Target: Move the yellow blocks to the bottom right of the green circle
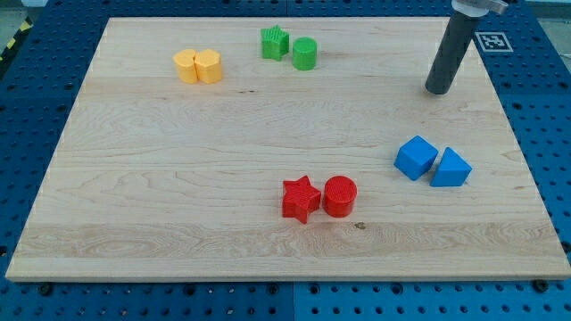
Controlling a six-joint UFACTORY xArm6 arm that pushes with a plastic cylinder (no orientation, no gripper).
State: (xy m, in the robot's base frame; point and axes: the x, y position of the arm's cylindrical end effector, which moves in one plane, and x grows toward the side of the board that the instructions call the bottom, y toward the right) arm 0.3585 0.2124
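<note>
Yellow blocks (pixel 197 66), two of them, sit touching side by side at the far left of the wooden board (pixel 178 178); the pair's long axis runs left-right, exact shapes hard to tell. Green circle (pixel 305 53) is to their right at the far edge, with a green star (pixel 275 43) just beside it. Rod's just a plain stick, nothing to open or close, and its tip (pixel 438 90) rests far right, well apart from everything. Blue pair (pixel 433 161) right side, red star (pixel 301 198) and red circle (pixel 340 196) near edge. No containers anywhere.
</note>
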